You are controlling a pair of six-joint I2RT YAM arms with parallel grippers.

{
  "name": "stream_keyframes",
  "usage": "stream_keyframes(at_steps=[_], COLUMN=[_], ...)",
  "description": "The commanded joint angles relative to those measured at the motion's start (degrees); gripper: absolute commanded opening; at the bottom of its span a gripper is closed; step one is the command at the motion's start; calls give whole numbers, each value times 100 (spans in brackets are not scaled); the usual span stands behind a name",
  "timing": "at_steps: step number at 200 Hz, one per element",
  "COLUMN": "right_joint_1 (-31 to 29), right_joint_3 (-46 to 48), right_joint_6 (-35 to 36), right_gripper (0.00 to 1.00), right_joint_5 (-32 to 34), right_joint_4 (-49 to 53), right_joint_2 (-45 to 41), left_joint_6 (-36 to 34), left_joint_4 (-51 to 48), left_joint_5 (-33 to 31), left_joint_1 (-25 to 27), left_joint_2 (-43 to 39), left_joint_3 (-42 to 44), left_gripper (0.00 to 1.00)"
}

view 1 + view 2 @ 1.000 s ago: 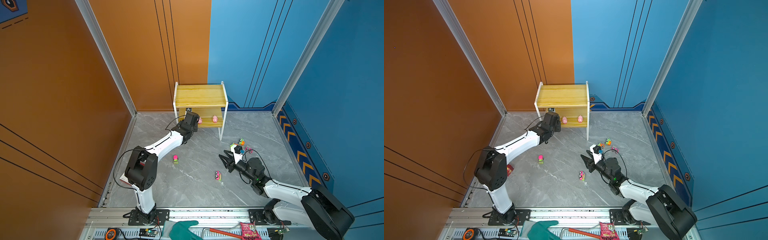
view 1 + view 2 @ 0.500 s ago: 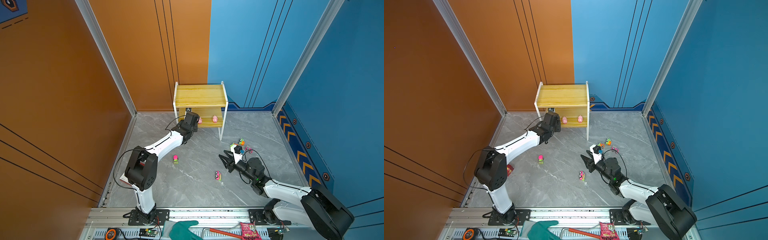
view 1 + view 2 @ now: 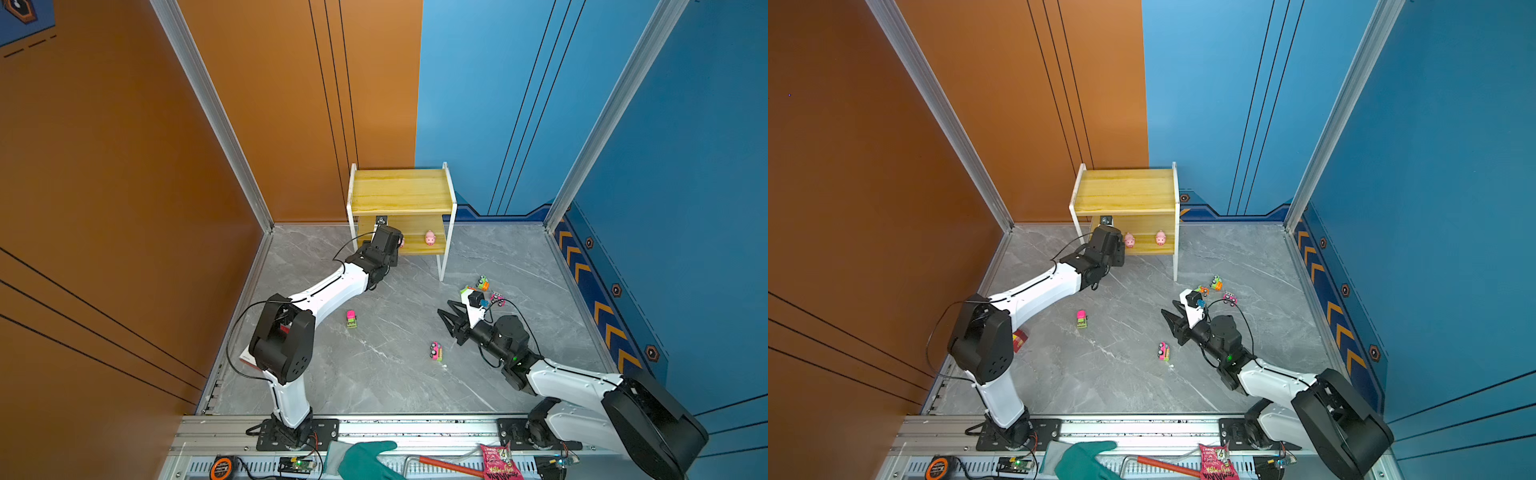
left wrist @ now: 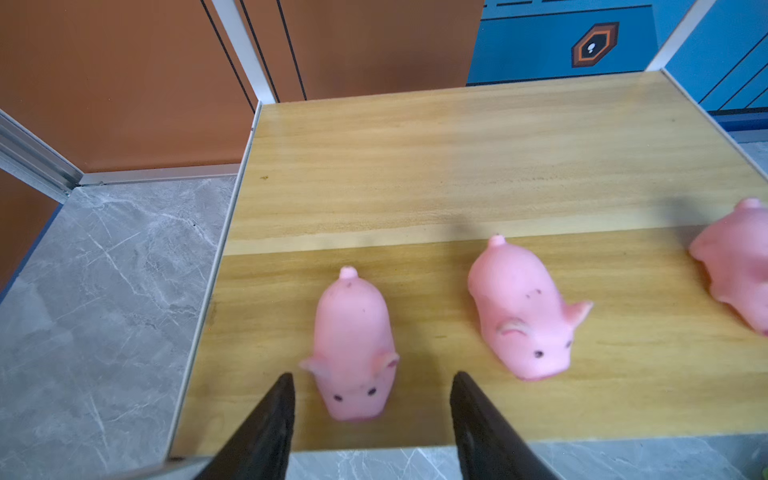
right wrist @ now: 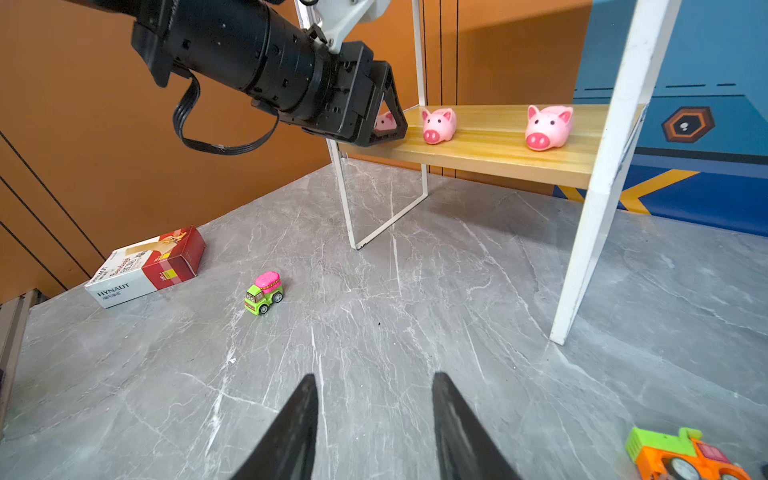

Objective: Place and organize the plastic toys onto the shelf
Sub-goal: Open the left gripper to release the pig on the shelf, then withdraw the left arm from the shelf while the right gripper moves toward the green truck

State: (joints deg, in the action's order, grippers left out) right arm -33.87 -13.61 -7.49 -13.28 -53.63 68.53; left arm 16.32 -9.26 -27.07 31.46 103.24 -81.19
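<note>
Three pigs [image 4: 521, 316] on shelf [image 4: 415, 166]; five trucks [image 3: 1082, 319] on floor [image 3: 1121, 374].

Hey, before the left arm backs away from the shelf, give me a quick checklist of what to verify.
1. Left tool open, jaws either side of nearest pig, not gripping: ok.
2. Nearest pig upright on lower board: ok.
3. Middle pig and far pig beside it: ok.
4. Right tool open, empty: ok.
5. Green truck and other trucks shelved: not ok, on floor.
6. Room under top board: cannot tell.
</note>
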Motion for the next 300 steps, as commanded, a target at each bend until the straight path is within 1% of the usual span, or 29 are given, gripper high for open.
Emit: stream_keyframes(at_steps=[1,26,50,81,104,120,131,133,135,161,176,206,218,228,231,238,271,285,292,300], right_joint_1=[-38,-41,-37,-45,-75,-92,-114,-123,-127,-233,-309,-516,-592,-595,-752,-837,-1324,-1609,-1742,-1866], right_joint_3=[25,24,25,13,-18,-50,-74,-86,-89,-189,-274,-513,-624,-744,-783,-884,-1468,-1814,-2024,-2258], right_joint_6=[-4,-3,0,-6,1,2,10,10,13,28,32,72,73,72,72,72,24,-44,-135,-223], right_gripper=[46,46,46,46,47,47,48,49,49,53,56,62,63,64,65,66,69,70,70,70], right_joint_5=[80,80,75,97,122,122,123,119,123,148,182,355,401,438,444,472,891,1248,1479,1545], right_joint_4=[-90,-87,-87,-82,-65,-27,-6,0,1,27,83,361,423,494,531,615,1069,1269,1431,1495], right_joint_2=[-99,-111,-97,-64,-22,19,53,72,83,239,351,599,749,888,935,1018,1511,1804,1970,2163], left_joint_6=[-58,-35,-47,-135,-237,-325,-324,-318,-314,-240,-160,-60,-98,-141,-146,-154,-231,-245,-233,-189], left_joint_4=[-32,-41,-41,-92,-103,-103,-325,-341,-364,-549,-657,-1156,-1404,-1581,-1635,-1743,-2004,-2054,-2074,-2109], left_joint_5=[-248,-254,-173,-10,94,49,-17,-20,-31,-162,-218,-214,-179,-18,33,194,1102,1497,1744,2022], left_joint_1=[52,66,111,212,328,425,478,482,488,584,624,573,468,315,248,107,-811,-1241,-1454,-1660], left_joint_2=[-351,-488,-647,-902,-1242,-1575,-1806,-1849,-1872,-2495,-2831,-3331,-3499,-3645,-3685,-3788,-4117,-4070,-4014,-3931], left_joint_3=[117,281,433,639,875,1116,1291,1314,1351,1794,2048,2375,2362,2350,2341,2327,2256,2256,2023,1918], left_gripper=[62,64,67,75,81,85,85,89,90,99,100,98,98,98,98,98,98,98,98,98])
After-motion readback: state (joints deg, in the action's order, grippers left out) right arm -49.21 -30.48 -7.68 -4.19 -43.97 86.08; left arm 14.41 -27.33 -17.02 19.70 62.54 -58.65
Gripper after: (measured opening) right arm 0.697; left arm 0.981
